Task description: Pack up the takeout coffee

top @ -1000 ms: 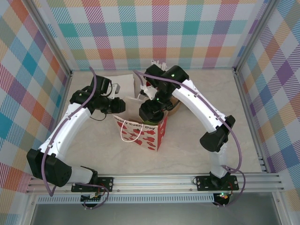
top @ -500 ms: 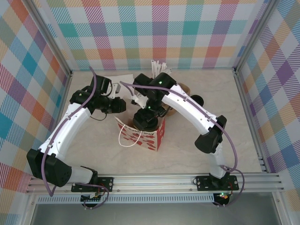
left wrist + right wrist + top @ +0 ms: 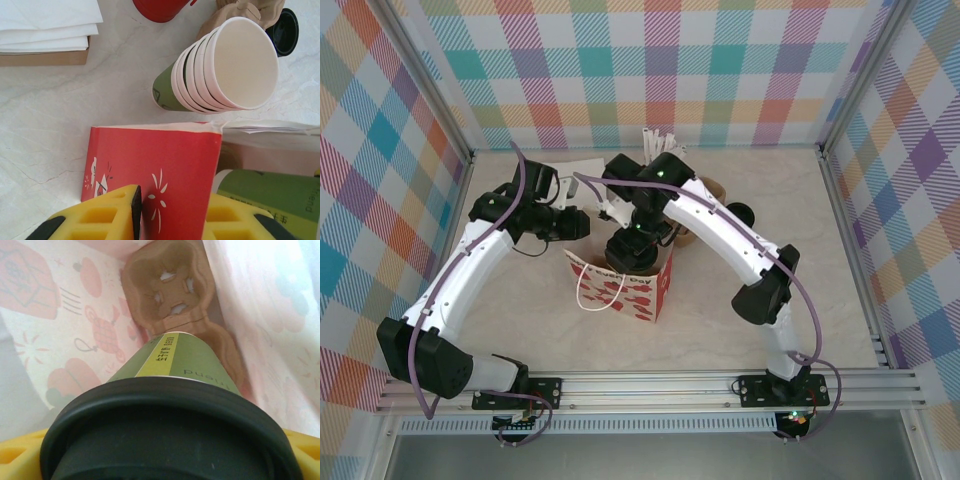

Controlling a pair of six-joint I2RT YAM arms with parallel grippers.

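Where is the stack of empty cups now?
In the left wrist view, the cup stack sits just beyond the red bag, beside the black lid.

I see a red paper bag (image 3: 640, 295) mid-frame from above, a brown pulp carrier (image 3: 167, 290) on its floor. Left wrist view: white napkins (image 3: 47, 22) upper left, red cup (image 3: 159, 7) top edge, black lid (image 3: 286, 31) upper right.

The top camera looks steeply down from the near side. Both wrist cameras, close in, share the bag (image 3: 165, 190) and lidded cup (image 3: 175, 365).
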